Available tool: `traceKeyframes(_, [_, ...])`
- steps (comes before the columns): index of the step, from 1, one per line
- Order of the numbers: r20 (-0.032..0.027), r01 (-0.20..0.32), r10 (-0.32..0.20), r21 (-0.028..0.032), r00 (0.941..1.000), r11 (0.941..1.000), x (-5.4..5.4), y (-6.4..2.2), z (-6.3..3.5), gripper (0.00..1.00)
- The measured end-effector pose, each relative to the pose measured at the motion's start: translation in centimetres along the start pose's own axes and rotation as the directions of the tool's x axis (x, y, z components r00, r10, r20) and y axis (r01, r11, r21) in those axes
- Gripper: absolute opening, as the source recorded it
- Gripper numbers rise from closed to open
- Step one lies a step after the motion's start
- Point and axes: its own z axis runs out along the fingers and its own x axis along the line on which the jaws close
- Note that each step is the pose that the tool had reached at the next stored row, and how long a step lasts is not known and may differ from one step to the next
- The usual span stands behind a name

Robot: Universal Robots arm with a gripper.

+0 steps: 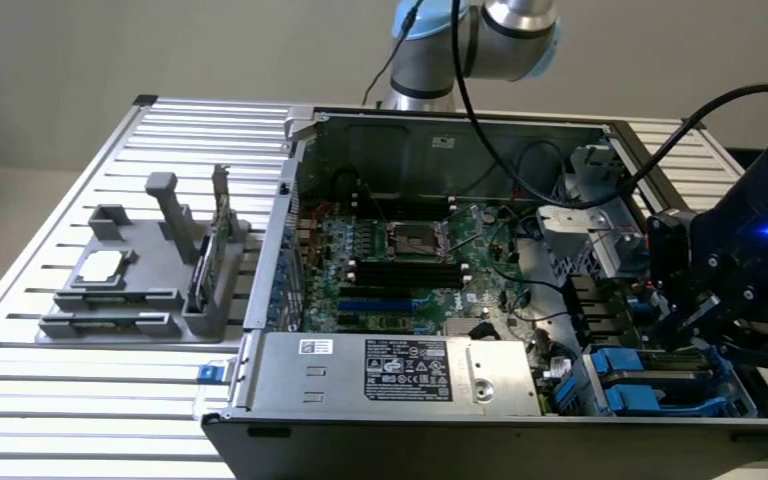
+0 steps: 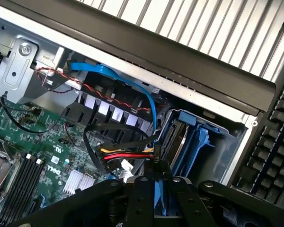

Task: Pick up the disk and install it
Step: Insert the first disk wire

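The disk (image 2: 173, 138) stands edge-on in the drive bay (image 2: 217, 146) at the corner of the open computer case, its blue carrier (image 2: 195, 142) around it. My gripper (image 2: 156, 165) is right over it. The black fingers (image 2: 141, 198) stand close together with a blue strip of the carrier between them, so they look shut on the disk. In the exterior view my gripper (image 1: 699, 325) hangs over the bay (image 1: 664, 400) at the case's near corner on the exterior view's right, where blue carriers (image 1: 622, 366) show.
A blue data cable (image 2: 132, 80) and a black, red and yellow power plug (image 2: 117, 157) lie close beside the bay. The motherboard (image 1: 398, 260) and power supply (image 1: 398, 370) fill the case. A grey parts fixture (image 1: 131, 290) sits on the slatted table, exterior view's left.
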Motion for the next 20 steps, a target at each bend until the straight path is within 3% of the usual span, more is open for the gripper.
traceKeyframes(5, [0.0099, -0.010, 0.010, 0.0032, 0.9999, 0.9999, 0.26, 0.13, -0.22, 0.17])
traceKeyframes(13, [0.0413, -0.039, 0.039, 0.0138, 0.9984, 0.9991, 0.25, 0.26, -0.24, 0.17])
traceKeyframes(20, [0.0590, -0.085, 0.084, 0.0196, 0.9948, 0.9962, 0.18, 0.42, -0.23, 0.17])
